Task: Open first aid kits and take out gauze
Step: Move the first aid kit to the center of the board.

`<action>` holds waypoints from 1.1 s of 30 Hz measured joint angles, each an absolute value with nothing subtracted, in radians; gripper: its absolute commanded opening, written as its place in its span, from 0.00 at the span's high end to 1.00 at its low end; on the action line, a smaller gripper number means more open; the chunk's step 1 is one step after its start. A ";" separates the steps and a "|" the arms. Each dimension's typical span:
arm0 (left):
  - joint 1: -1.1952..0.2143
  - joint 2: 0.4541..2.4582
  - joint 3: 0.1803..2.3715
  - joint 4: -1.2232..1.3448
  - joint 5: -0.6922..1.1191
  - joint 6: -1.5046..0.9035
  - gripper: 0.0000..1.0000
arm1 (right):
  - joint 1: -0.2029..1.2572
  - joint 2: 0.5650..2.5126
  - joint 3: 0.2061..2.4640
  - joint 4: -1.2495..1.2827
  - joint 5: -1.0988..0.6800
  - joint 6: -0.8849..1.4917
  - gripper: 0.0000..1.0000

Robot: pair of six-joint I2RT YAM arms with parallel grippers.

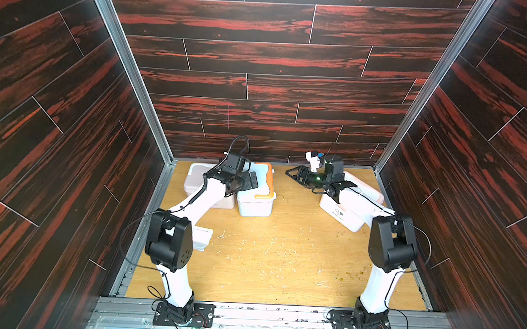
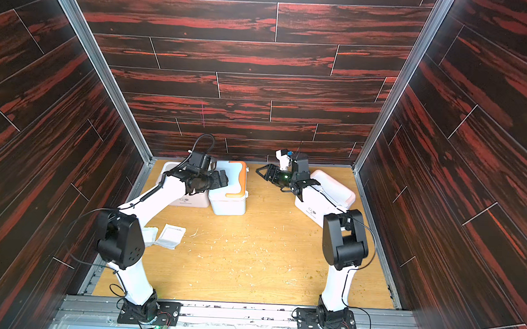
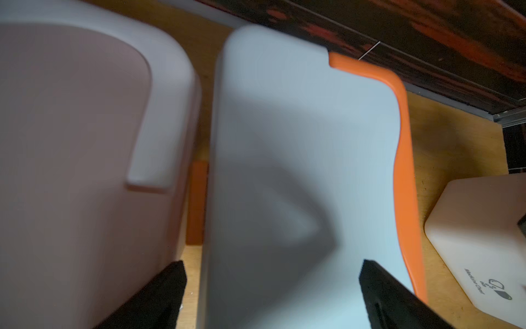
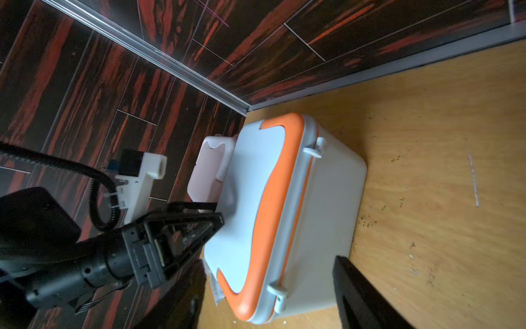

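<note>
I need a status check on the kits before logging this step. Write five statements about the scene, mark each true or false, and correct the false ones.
1. The orange-handled kit stands right beside a pinkish kit. True.
2. The orange-handled kit's lid is raised. False: it lies shut.
3. White gauze packets lie on the table, outside the kits. True.
4. The right gripper holds a gauze packet. False: it hangs empty in the air, jaws apart.
5. The left gripper is open over the orange-handled kit. True.
</note>
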State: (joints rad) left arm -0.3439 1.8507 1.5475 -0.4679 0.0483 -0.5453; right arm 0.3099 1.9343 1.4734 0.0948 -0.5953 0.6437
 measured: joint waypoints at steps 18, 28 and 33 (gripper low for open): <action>-0.381 1.906 1.569 -0.412 0.201 -0.588 0.00 | 0.328 2.144 1.748 -0.074 -0.637 0.564 0.27; -0.373 1.937 1.567 -0.365 0.241 -0.613 0.00 | 0.355 2.194 1.774 -0.154 -0.614 0.515 0.32; -0.378 1.930 1.552 -0.349 0.231 -0.619 0.00 | 0.359 2.180 1.708 -0.113 -0.611 0.514 0.32</action>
